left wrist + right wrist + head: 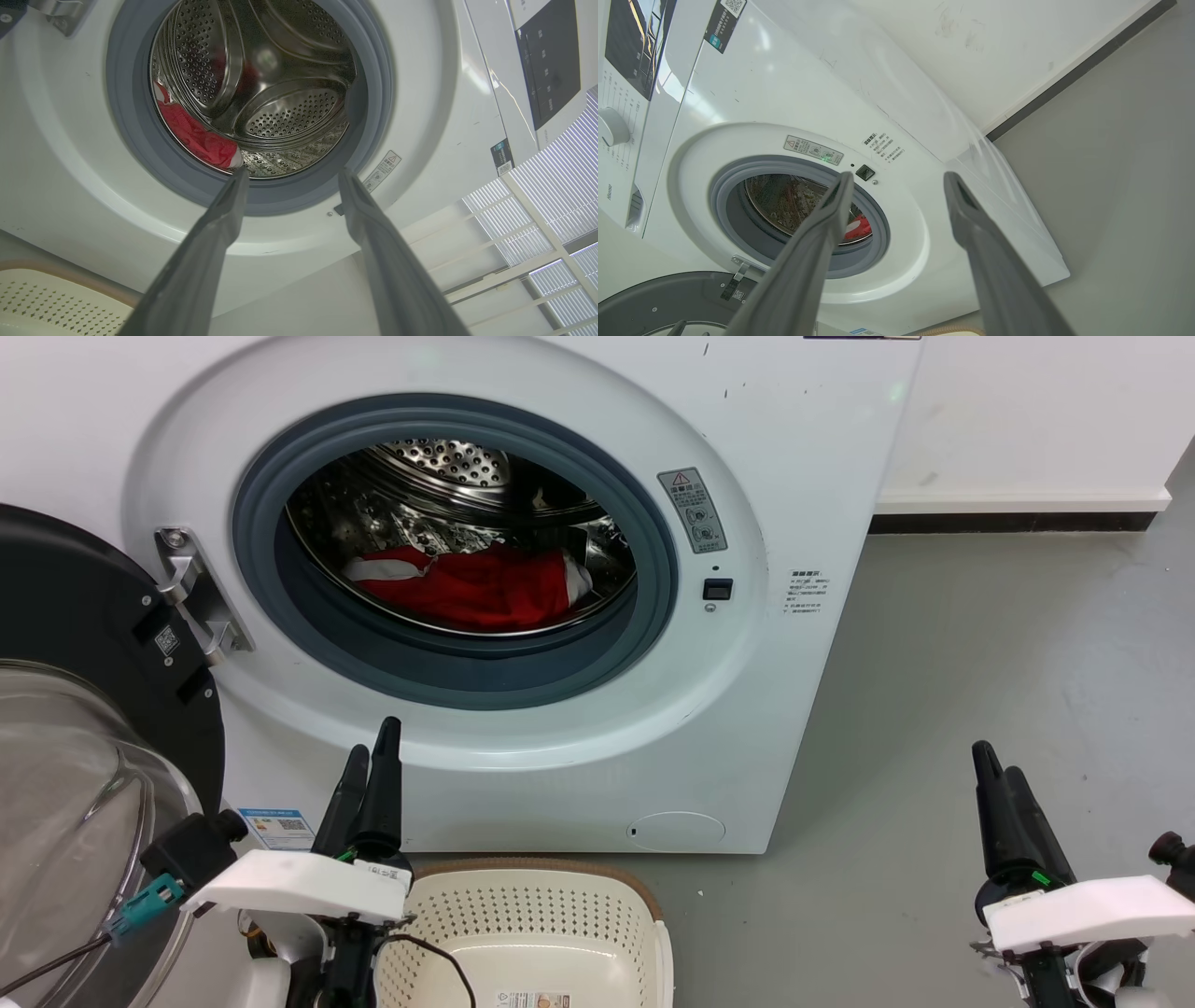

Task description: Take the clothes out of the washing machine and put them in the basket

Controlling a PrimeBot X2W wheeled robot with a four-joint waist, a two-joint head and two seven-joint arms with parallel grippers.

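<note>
The soft red clothes with white trim lie low in the shiny steel drum of the big white washing machine, the cream plastic basket with little holes sits below it, and my left gripper and right gripper are both spread apart, holding nothing.

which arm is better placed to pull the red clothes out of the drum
Left, probably. The left gripper is open just below the washing machine porthole, pointing towards the clothes. The right gripper is off to the side, over the floor.
</note>
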